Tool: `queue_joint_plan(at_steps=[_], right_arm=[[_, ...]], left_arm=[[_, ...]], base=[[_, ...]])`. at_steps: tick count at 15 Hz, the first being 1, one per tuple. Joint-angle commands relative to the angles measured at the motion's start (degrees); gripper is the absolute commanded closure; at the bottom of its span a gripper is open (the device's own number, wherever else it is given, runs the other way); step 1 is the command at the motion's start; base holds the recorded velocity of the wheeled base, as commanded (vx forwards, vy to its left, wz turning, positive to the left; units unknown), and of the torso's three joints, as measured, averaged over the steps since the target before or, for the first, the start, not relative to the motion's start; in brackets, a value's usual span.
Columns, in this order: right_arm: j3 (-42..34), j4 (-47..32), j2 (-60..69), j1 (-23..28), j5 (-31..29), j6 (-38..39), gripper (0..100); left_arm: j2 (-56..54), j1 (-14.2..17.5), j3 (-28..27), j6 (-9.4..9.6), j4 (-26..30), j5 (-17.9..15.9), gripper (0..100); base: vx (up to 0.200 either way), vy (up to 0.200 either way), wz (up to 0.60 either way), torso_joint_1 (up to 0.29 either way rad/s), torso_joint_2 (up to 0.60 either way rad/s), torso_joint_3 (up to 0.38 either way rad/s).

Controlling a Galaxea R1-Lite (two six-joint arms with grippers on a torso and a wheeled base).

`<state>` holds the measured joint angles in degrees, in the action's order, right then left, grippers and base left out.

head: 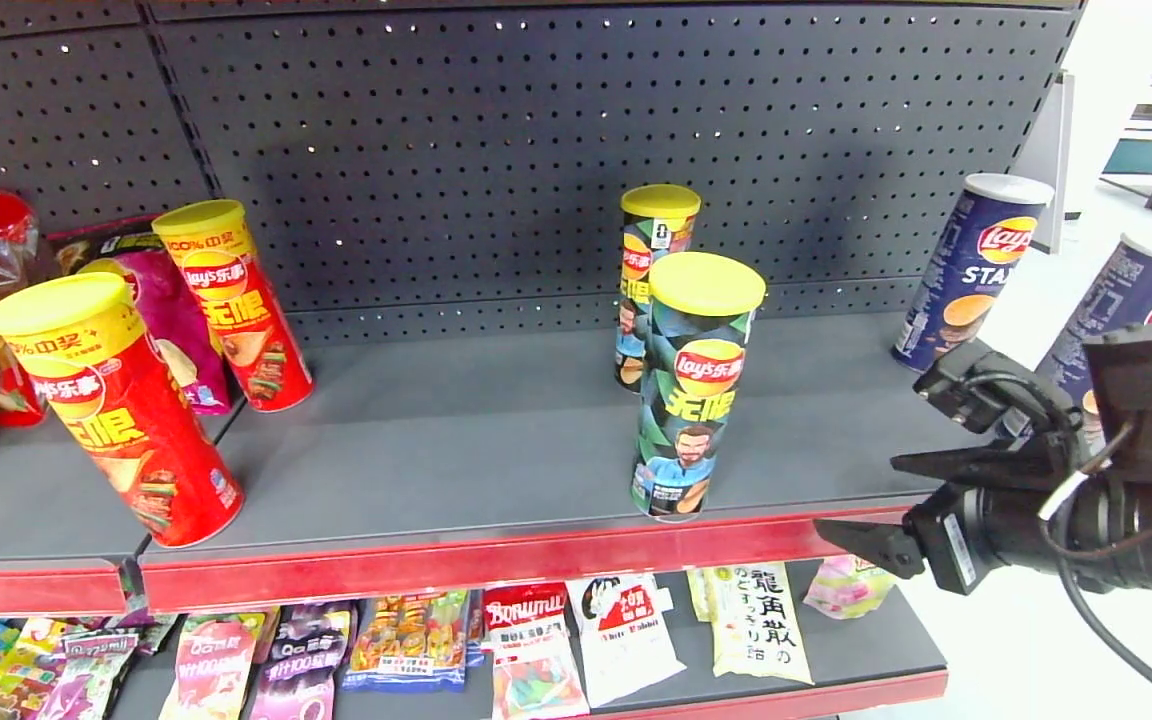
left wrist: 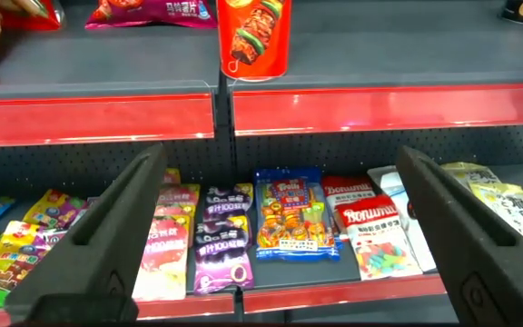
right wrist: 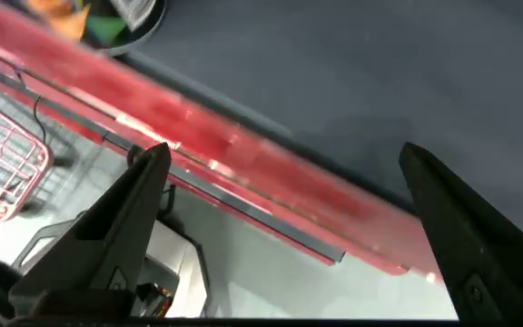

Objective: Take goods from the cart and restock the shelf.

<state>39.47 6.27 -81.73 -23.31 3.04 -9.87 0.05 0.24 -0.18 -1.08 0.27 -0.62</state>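
On the grey shelf point(head: 496, 430) a green-and-black chip can with a yellow lid point(head: 694, 385) stands upright near the red front edge. A matching can point(head: 651, 280) stands behind it. My right gripper point(head: 858, 495) hangs open and empty just off the shelf's front right edge, to the right of the front can. In the right wrist view the right gripper point(right wrist: 282, 154) spans the red shelf lip point(right wrist: 243, 154). My left gripper point(left wrist: 280, 156) is open and empty, facing the lower shelf of snack bags point(left wrist: 284, 213).
Two red cans point(head: 116, 405) point(head: 233, 300) lean at the shelf's left beside snack bags. Two blue cans point(head: 971, 270) point(head: 1136, 300) stand at the right end. A pink wire cart point(right wrist: 7, 173) sits below. The shelf between the red and green cans is bare.
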Motion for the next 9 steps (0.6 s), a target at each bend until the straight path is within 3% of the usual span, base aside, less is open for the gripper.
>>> queue_joint_plan(at_steps=[1,3,9], right_arm=[[2.5,0.2,-4.7,0.0,0.0,-0.1,0],[6.5,1.5,-8.5,-0.2,-1.5,-0.1,0],[7.4,5.9,-13.1,-2.7,-2.1,-0.5,0]], left_arm=[[0.0,0.0,0.0,-0.06,0.0,0.0,0],[0.0,0.0,0.0,-0.06,0.0,0.0,0],[0.0,0.0,0.0,-0.06,0.0,0.0,0]], base=[[0.0,0.0,0.0,0.0,0.0,0.0],[0.0,0.0,0.0,0.0,0.0,0.0],[0.0,0.0,0.0,0.0,0.0,0.0]])
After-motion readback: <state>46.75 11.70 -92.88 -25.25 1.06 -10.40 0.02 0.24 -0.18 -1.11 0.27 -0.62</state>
